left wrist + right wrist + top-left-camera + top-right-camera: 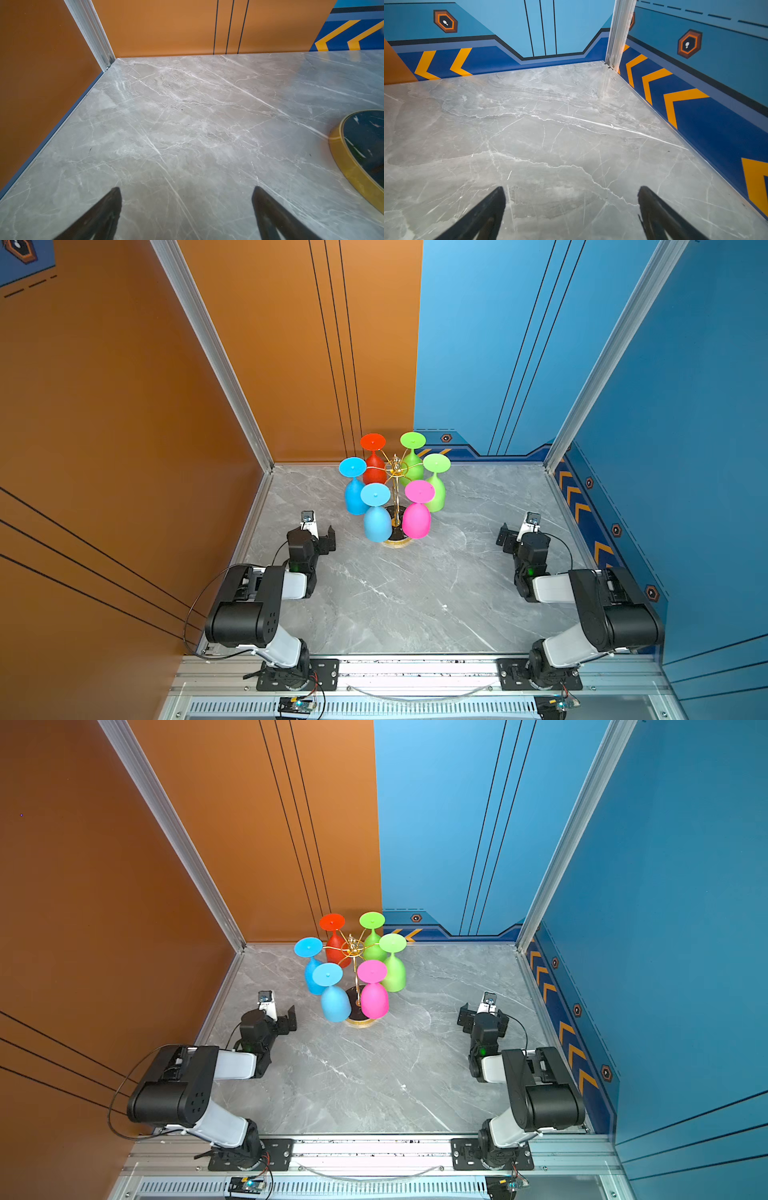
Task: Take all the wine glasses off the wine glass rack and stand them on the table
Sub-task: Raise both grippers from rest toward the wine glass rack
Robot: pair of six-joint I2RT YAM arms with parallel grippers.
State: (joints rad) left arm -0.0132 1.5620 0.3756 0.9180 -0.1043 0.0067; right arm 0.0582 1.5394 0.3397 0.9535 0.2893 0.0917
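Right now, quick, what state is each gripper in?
Left gripper: open, holding nothing.
Right gripper: open, holding nothing.

High twin views; low forward wrist views (left: rack base (337,143))

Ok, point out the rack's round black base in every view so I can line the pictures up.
In a top view: the rack base sits mid-picture, under the nearer blue glass and the pink glass.
In a top view: the same spot, slightly left of centre.
Left wrist: a slice at the right edge.
Right wrist: not in it.
Shared landmark: the yellow chevrons on the back wall's blue band.
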